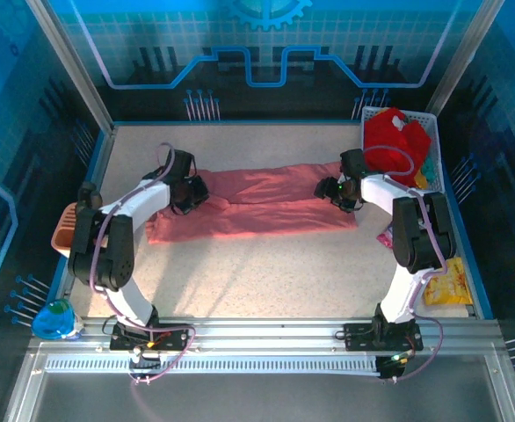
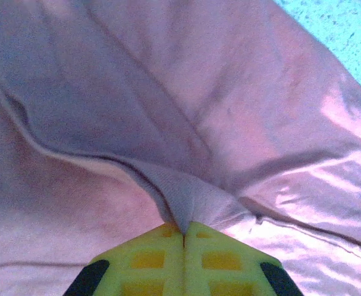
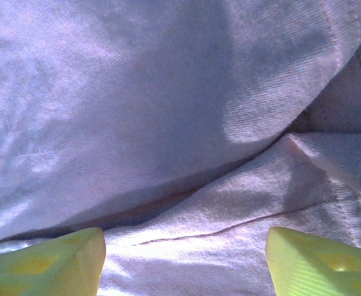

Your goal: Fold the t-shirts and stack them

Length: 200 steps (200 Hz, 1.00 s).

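Down at both ends of the salmon-pink t-shirt (image 1: 266, 202), my left gripper (image 2: 183, 233) is clamped on a pinch of cloth for folding, right gripper (image 3: 185, 262) jaws apart, ready to grab.

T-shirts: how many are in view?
2. A pink shirt lies spread across the middle of the table; a red shirt sits bunched in the white basket at the far right. More may be hidden beneath it.

Red t-shirt (image 1: 396, 141) — lower part seemingly hidden
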Available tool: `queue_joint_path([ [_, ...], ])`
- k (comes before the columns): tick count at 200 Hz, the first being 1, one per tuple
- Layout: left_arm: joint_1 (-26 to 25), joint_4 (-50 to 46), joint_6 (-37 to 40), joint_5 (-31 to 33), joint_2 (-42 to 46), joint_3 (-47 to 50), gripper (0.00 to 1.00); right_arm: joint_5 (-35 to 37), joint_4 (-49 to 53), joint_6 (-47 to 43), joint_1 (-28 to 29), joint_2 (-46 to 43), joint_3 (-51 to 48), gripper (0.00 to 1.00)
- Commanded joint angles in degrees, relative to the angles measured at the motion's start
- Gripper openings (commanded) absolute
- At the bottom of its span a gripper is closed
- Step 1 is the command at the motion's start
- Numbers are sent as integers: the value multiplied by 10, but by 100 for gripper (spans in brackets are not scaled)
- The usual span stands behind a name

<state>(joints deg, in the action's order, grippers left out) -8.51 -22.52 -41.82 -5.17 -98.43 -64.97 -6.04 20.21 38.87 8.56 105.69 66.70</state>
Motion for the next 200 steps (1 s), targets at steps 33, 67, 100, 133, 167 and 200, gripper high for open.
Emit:
queue_joint_path([
  [33, -20, -92, 86, 27, -97, -146, 0, -3, 24, -16, -6, -17, 11, 70],
  [67, -42, -138, 125, 60, -153, -239, 0, 0, 28, -21, -9, -19, 8, 70],
  [100, -48, -167, 150, 82, -194, -298, 0, -1, 32, -27, -13, -19, 8, 70],
  [133, -48, -189, 168, 94, -228, -331, 22, -5, 32, -29, -14, -18, 5, 70],
  [167, -45, -205, 168, 113, -221, -319, 45, -7, 40, -39, -14, -24, 10, 71],
  [200, -41, -198, 151, 116, -145, -257, 46, 36, 70, -73, 9, -40, 45, 72],
])
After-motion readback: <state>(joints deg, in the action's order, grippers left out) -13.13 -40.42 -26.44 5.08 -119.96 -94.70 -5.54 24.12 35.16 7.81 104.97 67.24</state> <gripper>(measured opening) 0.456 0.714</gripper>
